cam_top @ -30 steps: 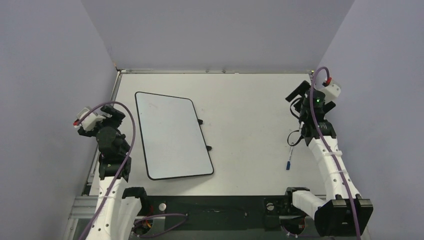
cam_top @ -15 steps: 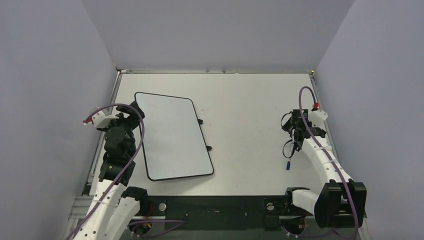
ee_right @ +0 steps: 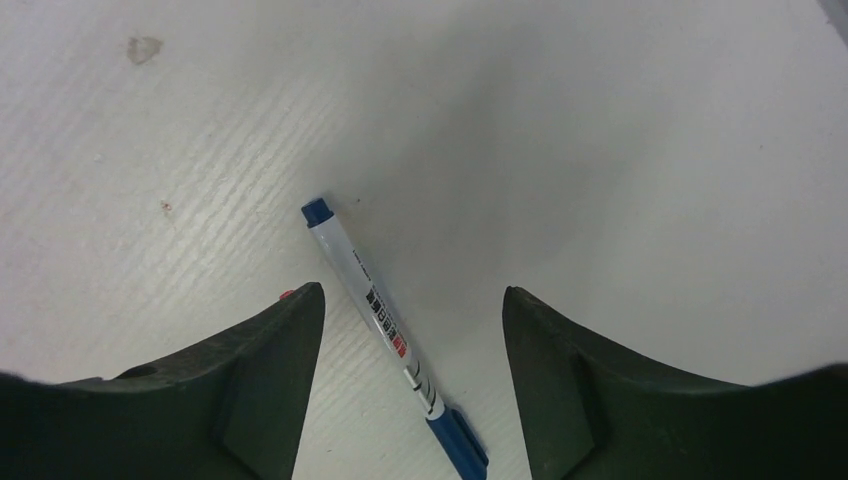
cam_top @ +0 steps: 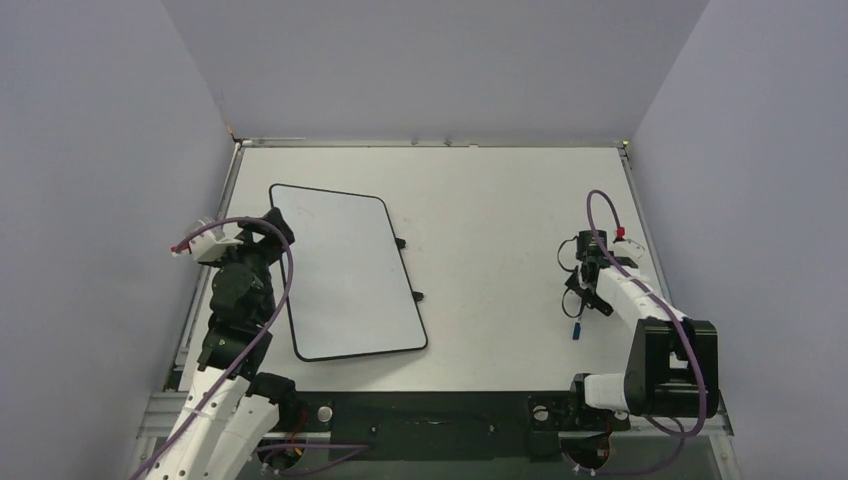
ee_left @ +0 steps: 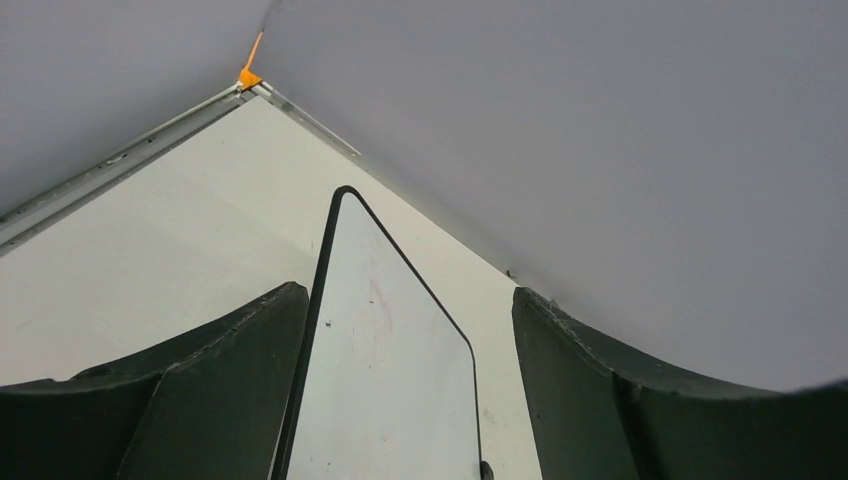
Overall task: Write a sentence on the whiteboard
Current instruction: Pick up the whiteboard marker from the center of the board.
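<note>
Whiteboard: big white rectangle w/ rounded corners & thin black rim, lying flat on the left half of a pale surface, turned a bit off square. Its face is blank. None of the sentence's blue words are on it yet, only faint smudges in my left wrist view.

My left arm reaches to the board's left rim near the far corner. My left fingers are spread wide & hold nothing; the rim runs up btwn them in the wrist view. Can't tell if they touch the board.

My right arm bends low over the right side of the surface, well apart from the board. My right fingers are apart, pointing down, nothing gripped. A marker lies on the surface btwn them, slanted, nearer one finger than the other, touching neither. It has a white barrel w/ printed label & blue at both ends. The longer blue end looks like a cap, so prob. capped.

Step, as I judge it: the very start, picking up the pen, no writing done. The next move calls for lowering my right fingers, centring them on the barrel rather than the cap, closing across it & lifting. The pen lies slanted to the fingers, so the wrist may need a turn, or the pen could roll or twist out. The cap then has to come off, likely w/ left-side help.
</note>
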`<state>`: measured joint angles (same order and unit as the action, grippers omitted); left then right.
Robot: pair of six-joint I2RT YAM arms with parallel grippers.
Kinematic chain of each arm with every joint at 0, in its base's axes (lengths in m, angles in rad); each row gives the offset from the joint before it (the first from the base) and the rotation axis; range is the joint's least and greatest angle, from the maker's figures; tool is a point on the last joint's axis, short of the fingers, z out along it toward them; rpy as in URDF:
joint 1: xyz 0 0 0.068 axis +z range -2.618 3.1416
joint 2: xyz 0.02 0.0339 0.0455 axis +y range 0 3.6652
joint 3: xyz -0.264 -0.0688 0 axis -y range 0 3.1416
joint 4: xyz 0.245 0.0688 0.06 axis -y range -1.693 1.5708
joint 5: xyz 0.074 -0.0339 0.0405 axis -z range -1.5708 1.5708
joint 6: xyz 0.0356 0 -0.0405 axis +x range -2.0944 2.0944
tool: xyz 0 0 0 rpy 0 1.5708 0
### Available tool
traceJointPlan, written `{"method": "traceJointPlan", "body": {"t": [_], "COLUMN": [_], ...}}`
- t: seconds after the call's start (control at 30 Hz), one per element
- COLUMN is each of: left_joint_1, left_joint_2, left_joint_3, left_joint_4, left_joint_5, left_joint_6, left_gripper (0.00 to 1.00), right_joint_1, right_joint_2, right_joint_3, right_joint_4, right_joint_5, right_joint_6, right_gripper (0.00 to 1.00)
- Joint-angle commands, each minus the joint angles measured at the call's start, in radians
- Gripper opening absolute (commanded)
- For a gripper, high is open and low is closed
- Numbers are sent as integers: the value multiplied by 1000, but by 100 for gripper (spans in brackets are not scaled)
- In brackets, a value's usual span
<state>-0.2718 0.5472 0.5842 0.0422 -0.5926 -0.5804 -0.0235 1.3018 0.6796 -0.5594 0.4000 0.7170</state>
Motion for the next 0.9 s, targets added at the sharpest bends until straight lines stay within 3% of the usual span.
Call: {"method": "traceJointPlan", "body": {"t": [0.0,0.17,0.5,0.73,0.87], "left_joint_1": [-12,-14,-14,-13,-11], "left_joint_2": [-5,-5,-3,-4,-1], "left_joint_3": [-2,-3,-4,15,51], "left_joint_4": [46,47,36,3,-19], "left_joint_5": [-21,-18,-14,41,185], "left_joint_6": [28,29,29,37,54], "left_gripper": [72,72,72,73,73], "right_joint_1": [-9,-9,-14,-11,2], "right_joint_2": [41,100,137,46,-59], "right_joint_3": [1,21,32,53,107], "right_joint_4": [53,75,90,85,47], "right_joint_5": [-35,-80,-140,-209,-237], "right_joint_6": [-19,-50,-79,-67,-53], "right_gripper": [60,51,0,0,0]}}
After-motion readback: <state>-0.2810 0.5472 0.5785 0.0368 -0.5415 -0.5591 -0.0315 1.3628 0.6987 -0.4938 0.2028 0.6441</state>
